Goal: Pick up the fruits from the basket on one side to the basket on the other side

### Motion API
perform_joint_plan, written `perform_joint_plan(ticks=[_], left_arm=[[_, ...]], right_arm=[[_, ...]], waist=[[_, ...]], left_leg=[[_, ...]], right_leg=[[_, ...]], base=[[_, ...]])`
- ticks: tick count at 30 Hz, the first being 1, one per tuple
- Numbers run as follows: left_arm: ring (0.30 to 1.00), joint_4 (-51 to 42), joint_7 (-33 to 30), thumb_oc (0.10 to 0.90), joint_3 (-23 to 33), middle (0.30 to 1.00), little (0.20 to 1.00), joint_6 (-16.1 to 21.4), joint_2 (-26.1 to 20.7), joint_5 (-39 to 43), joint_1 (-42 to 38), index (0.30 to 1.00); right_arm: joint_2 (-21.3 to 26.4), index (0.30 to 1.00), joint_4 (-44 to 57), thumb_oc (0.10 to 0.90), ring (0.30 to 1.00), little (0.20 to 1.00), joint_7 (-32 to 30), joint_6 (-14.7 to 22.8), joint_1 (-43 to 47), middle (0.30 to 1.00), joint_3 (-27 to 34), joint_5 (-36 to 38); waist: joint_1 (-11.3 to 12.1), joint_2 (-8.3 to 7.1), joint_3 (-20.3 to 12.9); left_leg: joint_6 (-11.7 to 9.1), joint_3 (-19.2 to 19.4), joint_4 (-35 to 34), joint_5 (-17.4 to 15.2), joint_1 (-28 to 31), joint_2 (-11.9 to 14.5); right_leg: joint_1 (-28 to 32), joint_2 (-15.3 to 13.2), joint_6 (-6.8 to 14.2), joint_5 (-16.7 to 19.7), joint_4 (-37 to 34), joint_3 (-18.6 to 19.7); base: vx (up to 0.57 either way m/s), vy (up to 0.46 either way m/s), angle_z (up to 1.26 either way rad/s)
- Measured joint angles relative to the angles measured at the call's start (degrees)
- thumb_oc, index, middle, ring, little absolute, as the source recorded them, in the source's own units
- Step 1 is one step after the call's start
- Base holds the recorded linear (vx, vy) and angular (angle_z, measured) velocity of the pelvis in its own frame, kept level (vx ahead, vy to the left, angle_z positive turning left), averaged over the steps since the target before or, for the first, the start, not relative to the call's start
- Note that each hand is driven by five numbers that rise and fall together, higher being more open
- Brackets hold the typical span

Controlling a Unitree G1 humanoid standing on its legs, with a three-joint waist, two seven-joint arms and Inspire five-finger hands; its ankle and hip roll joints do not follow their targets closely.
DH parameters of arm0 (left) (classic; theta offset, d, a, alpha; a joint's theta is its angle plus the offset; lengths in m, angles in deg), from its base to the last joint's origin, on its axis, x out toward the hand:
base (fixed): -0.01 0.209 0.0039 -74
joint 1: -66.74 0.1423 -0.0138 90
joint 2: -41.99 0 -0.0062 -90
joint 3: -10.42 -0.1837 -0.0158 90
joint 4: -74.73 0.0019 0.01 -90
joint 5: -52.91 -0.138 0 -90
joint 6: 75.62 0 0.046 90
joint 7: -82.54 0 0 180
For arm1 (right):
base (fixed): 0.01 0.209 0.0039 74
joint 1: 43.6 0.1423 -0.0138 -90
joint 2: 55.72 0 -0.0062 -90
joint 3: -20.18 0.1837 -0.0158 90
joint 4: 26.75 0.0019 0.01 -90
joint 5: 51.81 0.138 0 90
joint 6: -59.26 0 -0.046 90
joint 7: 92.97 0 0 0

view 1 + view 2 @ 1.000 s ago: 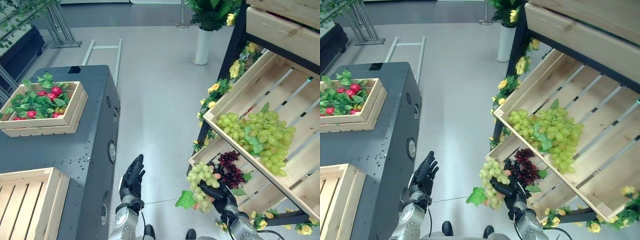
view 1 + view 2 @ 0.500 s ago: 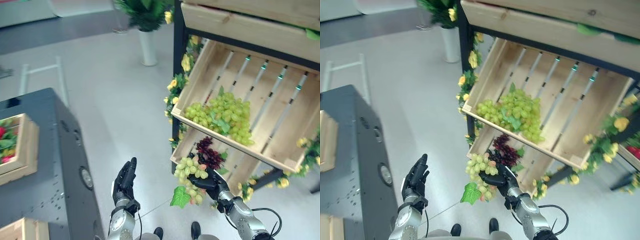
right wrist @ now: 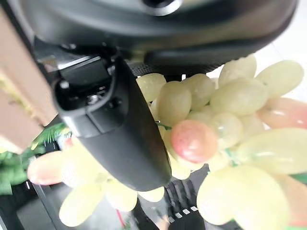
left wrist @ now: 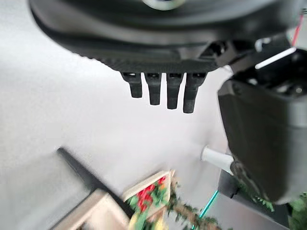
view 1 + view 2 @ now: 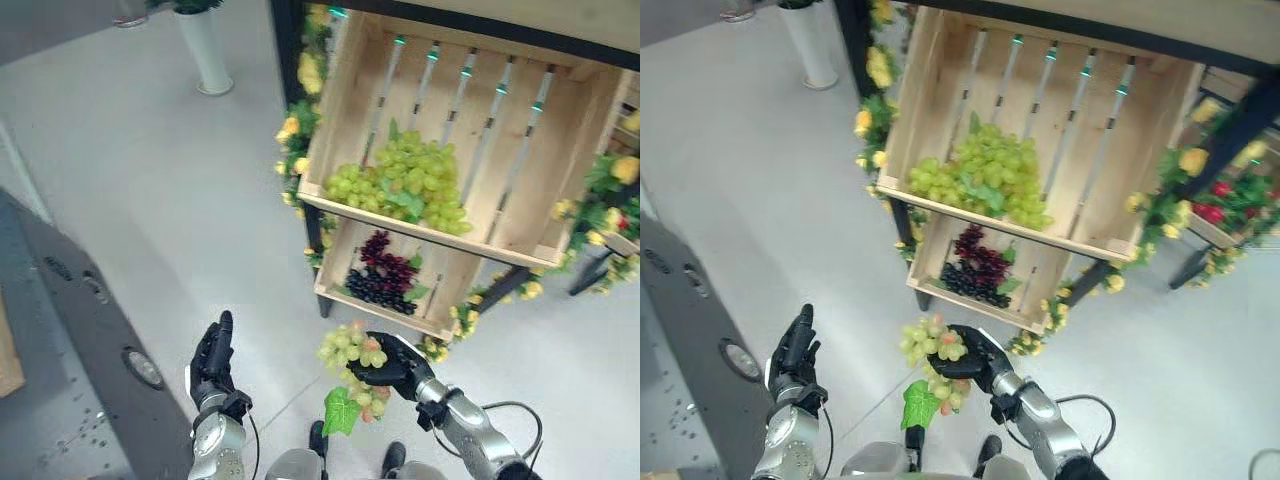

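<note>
A white vase [image 5: 206, 52] stands on the grey floor [image 5: 150, 190], yellow flowers [image 5: 290, 128] nearby.

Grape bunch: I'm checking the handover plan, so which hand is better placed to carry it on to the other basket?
Right. The right hand is already curled round the grape bunch, clear of the wooden crate. The left hand hangs open beside the dark cabinet, holding nothing.

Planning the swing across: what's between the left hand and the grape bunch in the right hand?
Only bare grey floor lies between the open left hand and the green grape bunch that the right hand grips, seen in both eye views.
</note>
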Motion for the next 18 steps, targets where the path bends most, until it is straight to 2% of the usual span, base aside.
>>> perform_joint_plan(ticks=[3,6,12,18], left_arm=[[0.9,-0.04,1.4,0.8,-2.05,0.9,0.9,-0.08,0.77,0.05,1.23,0.9],[0.9,-0.27,2.08,0.8,-2.37,0.9,0.9,-0.74,2.15,0.03,2.69,0.9],[0.9,-0.28,3.42,0.8,-2.08,0.9,0.9,-1.29,2.57,-0.09,3.96,0.9],[0.9,0.36,4.44,0.8,-0.79,0.9,0.9,-1.3,1.83,-0.08,5.26,0.9]], right_arm=[[3.37,0.3,4.54,0.4,0.3,0.3,1.78,-0.4,-0.72,0.3,1.36,0.44],[5.95,0.3,13.63,0.4,0.3,0.3,6.18,-0.96,-3.64,0.3,5.75,5.64],[6.27,0.3,23.66,0.4,0.3,0.3,11.09,-2.15,-3.37,0.3,12.97,13.77],[7.46,0.3,28.57,0.4,0.3,0.3,12.16,-4.05,-0.65,0.3,17.4,17.88]], waist=[[-1.15,-0.45,-0.34],[-2.11,-0.93,-0.65],[-3.6,-1.02,-2.02],[-4.04,-1.72,-2.74]], left_leg=[[-0.91,-0.2,-0.01,-0.17,1.22,0.62],[-1.69,-0.4,-0.01,-0.2,1.55,1.53],[-1.92,-0.72,-0.02,-0.4,2.21,1.43],[-1.84,-0.18,-0.03,-0.43,2.38,1.39]], right_leg=[[2.34,1.24,-1.09,0.93,-2.47,0.0],[2.89,2.34,-1.74,1.38,-3.4,0.47],[3.3,2.21,-1.75,1.47,-3.4,1.22],[3.2,2.09,-1.66,1.69,-3.41,1.76]], base=[[0.0,-0.049,-0.01],[0.01,-0.036,-0.08],[0.01,-0.013,-0.06],[-0.01,0.001,-0.05]])
